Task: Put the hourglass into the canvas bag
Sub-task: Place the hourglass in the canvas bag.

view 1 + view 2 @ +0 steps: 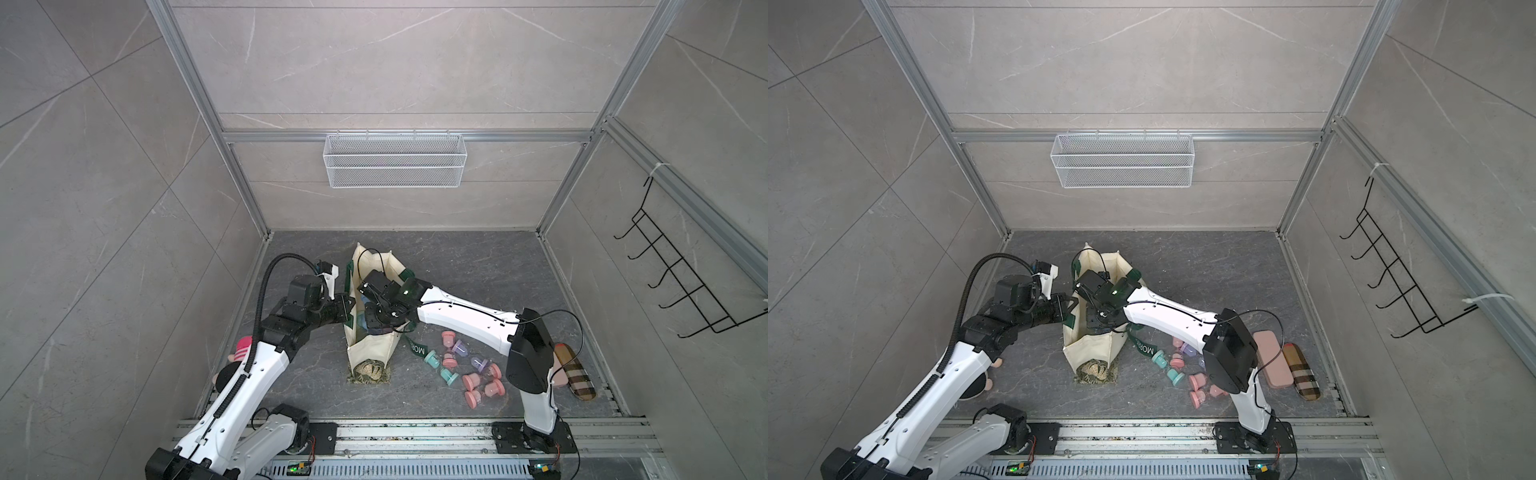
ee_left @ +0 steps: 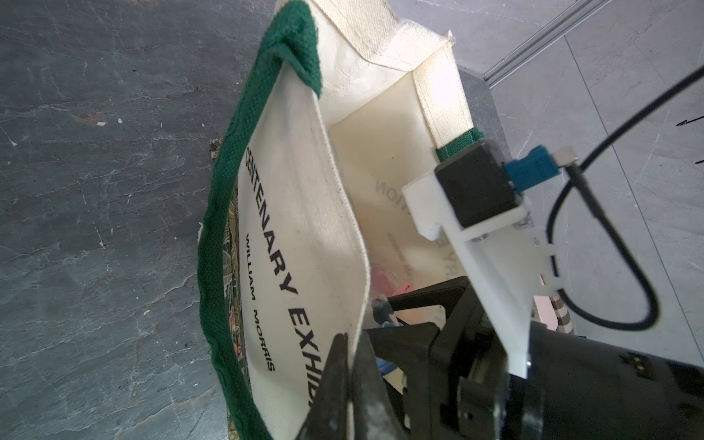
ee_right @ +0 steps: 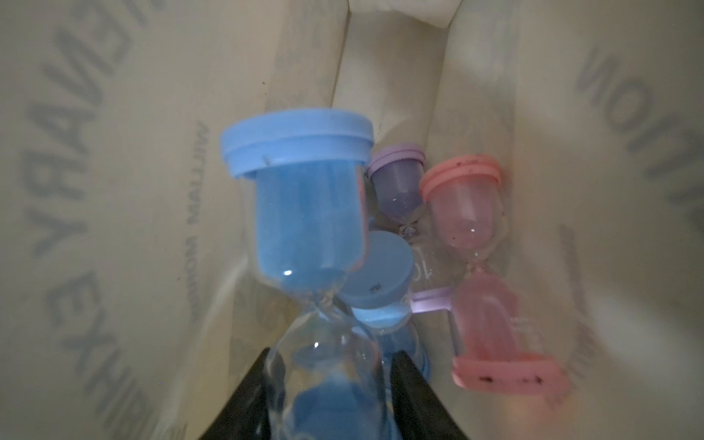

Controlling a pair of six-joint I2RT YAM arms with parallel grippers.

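Left gripper (image 2: 347, 344) pinches the bag (image 1: 368, 353) rim. Right gripper (image 3: 330, 365), inside the bag, clamps a blue hourglass (image 3: 304, 213) by one bulb; a pink hourglass (image 3: 463, 205) lies below.

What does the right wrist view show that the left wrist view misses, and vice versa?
Only right wrist: the right gripper shut on a blue hourglass inside the bag, over a purple hourglass, a pink hourglass and a second blue hourglass. Only left wrist: the left gripper pinching the bag's wall, the green strap, the floor. Both: the bag's cream inside; left wrist gives only a pink blur of its contents.
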